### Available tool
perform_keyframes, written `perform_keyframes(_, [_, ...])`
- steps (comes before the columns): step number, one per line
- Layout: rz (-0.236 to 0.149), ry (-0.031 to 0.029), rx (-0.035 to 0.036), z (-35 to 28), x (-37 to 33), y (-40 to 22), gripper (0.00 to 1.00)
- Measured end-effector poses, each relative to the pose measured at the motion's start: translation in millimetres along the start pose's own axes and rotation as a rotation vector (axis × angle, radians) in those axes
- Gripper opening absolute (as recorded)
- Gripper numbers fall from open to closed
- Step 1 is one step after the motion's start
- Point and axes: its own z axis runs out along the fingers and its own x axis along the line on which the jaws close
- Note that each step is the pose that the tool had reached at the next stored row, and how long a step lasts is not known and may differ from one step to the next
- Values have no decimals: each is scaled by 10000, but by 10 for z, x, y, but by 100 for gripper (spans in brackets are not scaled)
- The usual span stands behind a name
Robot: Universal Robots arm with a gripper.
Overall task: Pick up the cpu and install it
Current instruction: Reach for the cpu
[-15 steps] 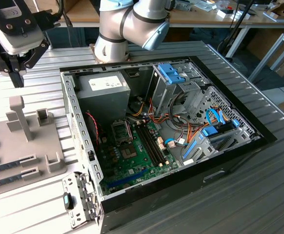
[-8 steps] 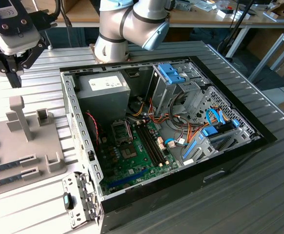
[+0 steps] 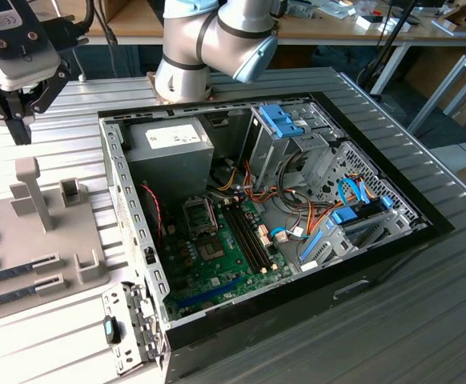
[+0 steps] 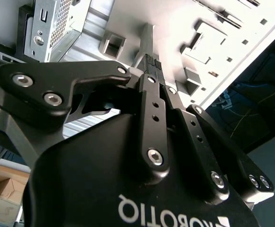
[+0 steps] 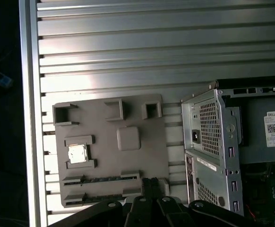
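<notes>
**Fingers shut, empty, high over the tray**

My fingers (image 5: 146,187) are pressed together tip to tip with nothing between them, pointing down at the table (image 5: 128,47). My wrist hangs high at the exterior view's left. The arm (image 3: 217,36) rises from behind the computer case (image 3: 337,292). Below me a grey tray (image 5: 151,151) sits on the table. The cpu (image 5: 77,153) lies flat in a tray pocket, silver top up, apart from my fingers. Further off the case lies open, with the motherboard (image 3: 217,264) and its socket (image 3: 199,216) inside.

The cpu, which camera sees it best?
The first wrist view: the cpu lies whole in the tray. The exterior view catches perhaps a sliver at its left edge; the second wrist view faces the gripper.
</notes>
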Motion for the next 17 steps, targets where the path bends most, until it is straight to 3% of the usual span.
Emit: perform_keyframes(17, [0,0,0,-2,102,-8,10])
